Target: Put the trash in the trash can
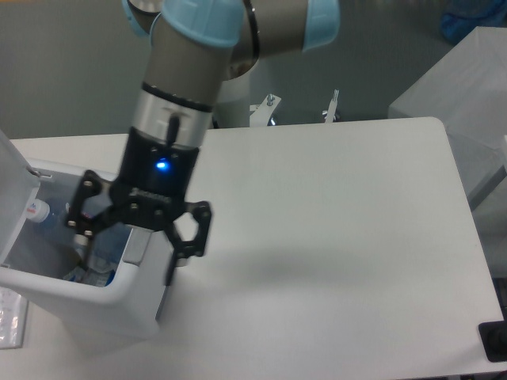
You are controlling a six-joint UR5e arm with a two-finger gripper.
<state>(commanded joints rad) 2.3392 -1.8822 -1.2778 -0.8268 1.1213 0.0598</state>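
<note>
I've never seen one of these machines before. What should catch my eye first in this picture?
First, the big grey and pale-blue robot arm reaching down from the top left, with a blue light glowing on its black claw, which hangs spread open. Just beneath it, at the table's left edge, sits an open white trash can with a crushed clear plastic bottle lying inside. The rest of the white table stretches off to the right.
</note>
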